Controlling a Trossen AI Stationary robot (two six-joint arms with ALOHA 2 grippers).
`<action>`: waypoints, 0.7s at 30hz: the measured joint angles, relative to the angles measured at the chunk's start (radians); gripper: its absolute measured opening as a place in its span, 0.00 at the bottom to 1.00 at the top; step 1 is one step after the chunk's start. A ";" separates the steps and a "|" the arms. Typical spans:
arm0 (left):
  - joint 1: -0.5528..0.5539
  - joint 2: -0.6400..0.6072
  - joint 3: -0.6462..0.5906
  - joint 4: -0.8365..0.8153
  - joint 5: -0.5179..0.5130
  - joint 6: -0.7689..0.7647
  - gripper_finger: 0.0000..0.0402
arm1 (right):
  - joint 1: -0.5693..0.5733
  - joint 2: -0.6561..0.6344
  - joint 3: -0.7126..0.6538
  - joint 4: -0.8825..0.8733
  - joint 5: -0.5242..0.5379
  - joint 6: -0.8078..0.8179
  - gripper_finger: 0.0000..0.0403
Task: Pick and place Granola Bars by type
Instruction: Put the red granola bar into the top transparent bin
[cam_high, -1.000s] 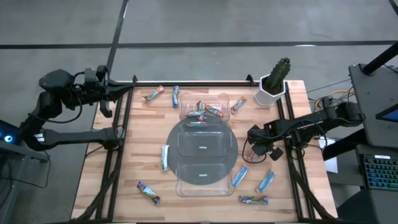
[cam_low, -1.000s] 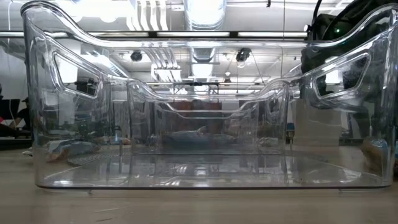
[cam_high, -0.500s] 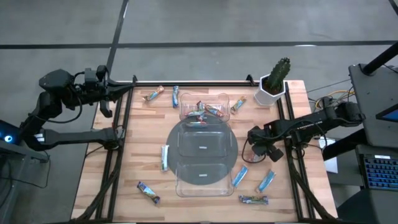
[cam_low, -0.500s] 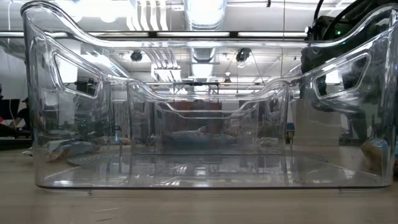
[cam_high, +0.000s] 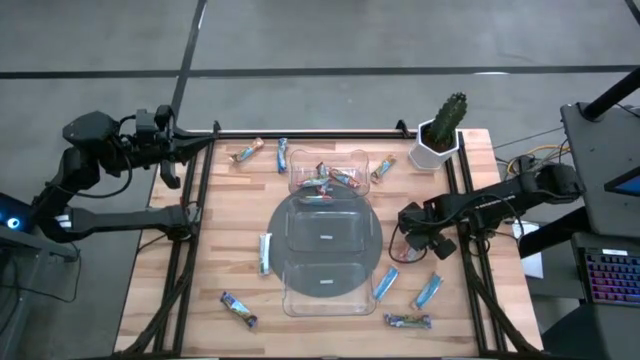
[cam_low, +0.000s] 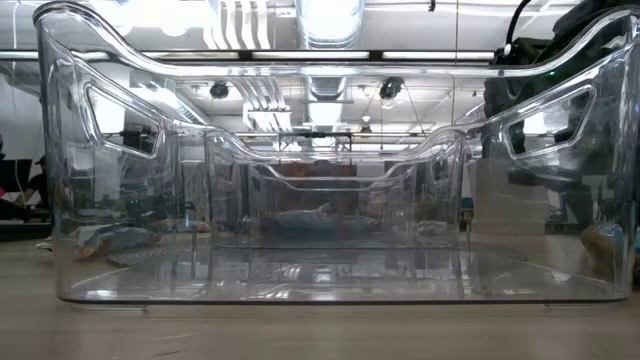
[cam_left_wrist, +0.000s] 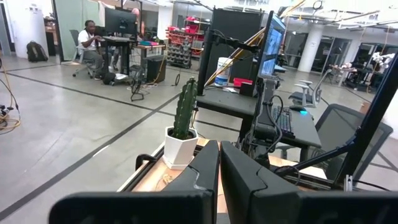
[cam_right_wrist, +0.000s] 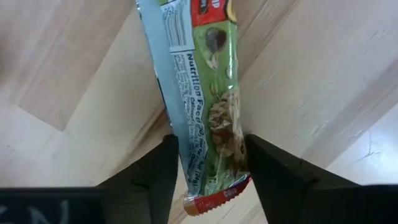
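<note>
right gripper (cam_right_wrist: 208, 171) | jaws now spread, where they were nearly shut a second ago, astride a bar (cam_right_wrist: 202, 99) | bar not yet grasped | left gripper (cam_left_wrist: 219, 163) parked, clenched empty

Between right gripper (cam_right_wrist: 208, 163) dark fingers: granola bar (cam_right_wrist: 202, 93), wrapper green with oat-and-chip print, silver-grey back panel with black nutrition text, red end seam. Wood table (cam_high: 470, 180) under it, pale blond with light grain. Just beyond the claw toward the table's front edge: two light blue bars (cam_high: 386, 282) (cam_high: 428, 291), one dark multicoloured bar (cam_high: 408, 321). Clear tray (cam_high: 325, 262) beside claw, colourless. Cactus (cam_high: 449, 117) green, white pot (cam_high: 434, 150). Left gripper (cam_left_wrist: 219, 163) black.
</note>
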 joint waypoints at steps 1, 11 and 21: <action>0.000 0.000 0.000 0.000 0.000 -0.002 0.00 | 0.000 0.018 0.005 -0.001 0.002 0.000 0.41; 0.000 0.000 0.000 0.000 0.000 -0.008 0.00 | 0.000 0.084 0.070 -0.024 0.008 0.015 0.17; 0.000 0.000 0.000 0.000 0.000 -0.008 0.00 | 0.000 -0.006 0.128 -0.076 -0.017 0.109 0.16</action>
